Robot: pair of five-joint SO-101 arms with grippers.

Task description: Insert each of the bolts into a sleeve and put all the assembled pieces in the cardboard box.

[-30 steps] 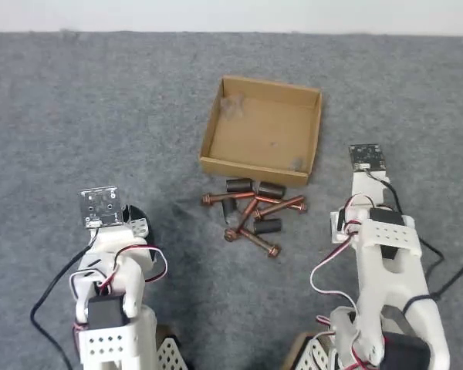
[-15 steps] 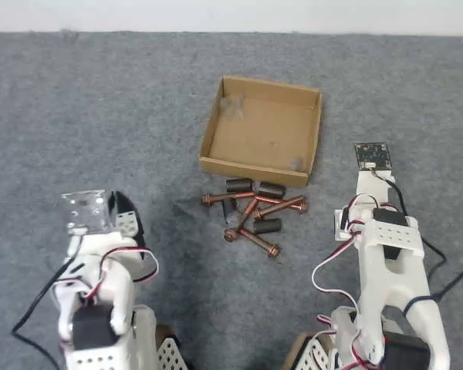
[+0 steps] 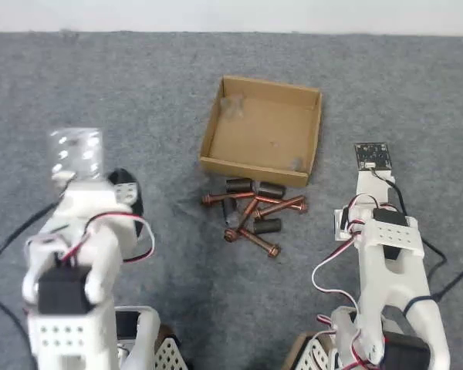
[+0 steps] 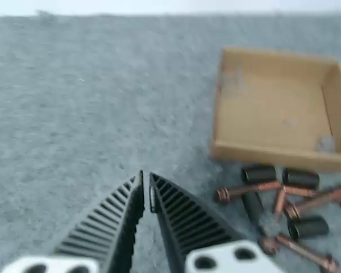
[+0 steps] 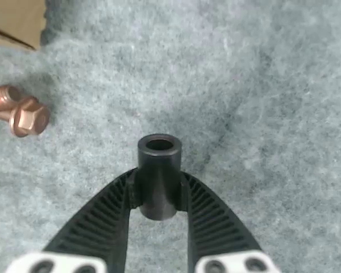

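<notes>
Bolts (image 3: 255,218) of copper colour lie crossed in a heap with dark sleeves (image 3: 241,186) on grey carpet (image 3: 123,92), just at 6 o'clock of the open cardboard box (image 3: 251,169). The right gripper (image 5: 158,183) is clamped on a single sleeve (image 5: 159,165), the bore showing at its far end, above carpet at 3 o'clock of the heap. A bolt head (image 5: 26,118) lies near it. The left gripper (image 4: 146,177) hangs over carpet at 9 o'clock of the heap, its fingers drawn together but for a hairline gap, holding nothing. Seen from above, the left arm (image 3: 77,239) stands at 8 o'clock of the heap, the right arm (image 3: 386,247) at 4 o'clock.
</notes>
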